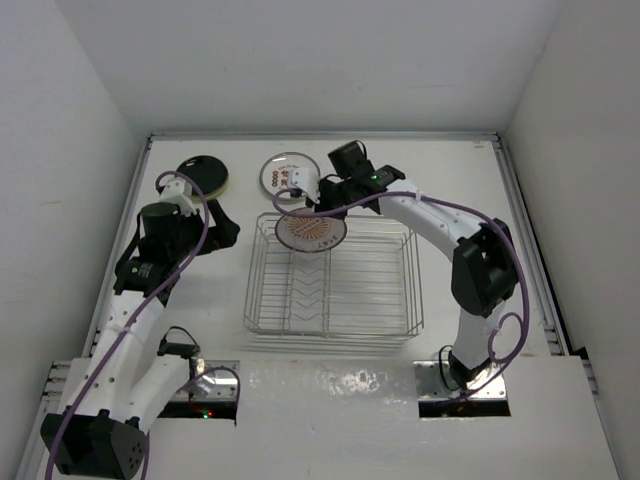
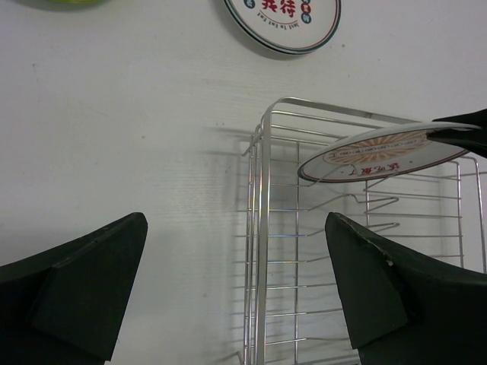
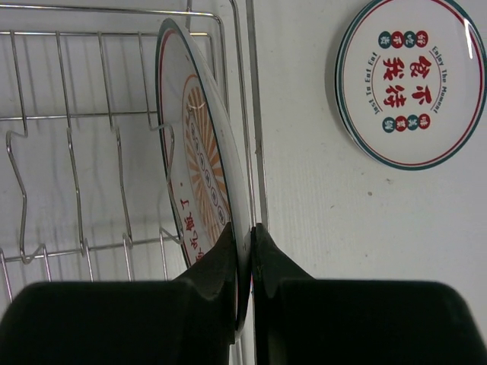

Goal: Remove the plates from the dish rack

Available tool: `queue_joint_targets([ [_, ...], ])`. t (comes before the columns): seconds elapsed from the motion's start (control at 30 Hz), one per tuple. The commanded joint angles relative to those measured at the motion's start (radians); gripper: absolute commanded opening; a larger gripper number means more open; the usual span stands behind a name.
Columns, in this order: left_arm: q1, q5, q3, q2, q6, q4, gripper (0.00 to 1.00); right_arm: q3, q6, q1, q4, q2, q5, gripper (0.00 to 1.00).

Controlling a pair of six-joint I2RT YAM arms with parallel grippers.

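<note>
Bases of both arms sit at the near edge of the table (image 1: pixel 470 200). Just beyond them, in the middle, stands the rack (image 1: pixel 330 280), a silver wire basket with zigzag slots running down its left part.

To the rack's left, the left claw (image 2: pixel 234 218) hangs over bare table beside the rack's left wall. Its fingers are spread as wide as they go and nothing is between them.

At the rack's far left corner is the orange plate (image 1: pixel 311 232), white with an orange sunburst and a dark rim. The right arm reaches over the rack's far side, and the right claw (image 3: pixel 243 236) is clamped tight on this plate's rim, one finger on each face. The left wrist view shows the plate tilted steeply and level with the rack's top wire. Whether its lower rim touches the wires cannot be told.

Beyond the rack, near that corner, the lettered plate (image 1: pixel 287 175) lies flat on the table, white with red characters and a ringed rim. Further left, a black plate (image 1: pixel 200 172) rests on a green plate (image 1: pixel 226 185), of which only an edge shows.
</note>
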Motion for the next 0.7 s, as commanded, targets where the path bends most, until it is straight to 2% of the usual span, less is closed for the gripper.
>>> queue_joint_targets([
  [0.0, -0.009, 0.019, 0.019, -0.009, 0.012, 0.049, 1.00, 0.045, -0.053, -0.010, 0.020, -0.084, 0.014, 0.00],
  [0.17, -0.009, 0.031, 0.017, -0.009, 0.012, 0.052, 1.00, 0.137, -0.044, -0.009, -0.025, -0.126, 0.001, 0.00],
  [0.37, -0.009, 0.072, 0.030, -0.018, 0.004, 0.067, 1.00, 0.137, 0.084, -0.009, 0.052, -0.251, -0.015, 0.00],
  [0.47, -0.007, 0.187, 0.034, -0.039, -0.018, 0.127, 1.00, 0.103, 0.225, -0.010, 0.121, -0.317, 0.007, 0.00],
  [0.53, -0.007, 0.313, 0.031, -0.096, -0.060, 0.220, 1.00, 0.093, 0.346, -0.009, 0.138, -0.339, 0.010, 0.00],
  [0.57, -0.007, 0.409, 0.014, -0.113, -0.075, 0.266, 1.00, 0.085, 0.448, -0.010, 0.142, -0.357, 0.007, 0.00],
  [0.63, -0.006, 0.507, 0.002, -0.145, -0.123, 0.401, 1.00, 0.077, 0.566, -0.010, 0.155, -0.373, 0.004, 0.00],
  [0.67, -0.006, 0.560, -0.009, -0.174, -0.137, 0.462, 1.00, 0.073, 0.699, -0.010, 0.155, -0.385, 0.022, 0.00],
])
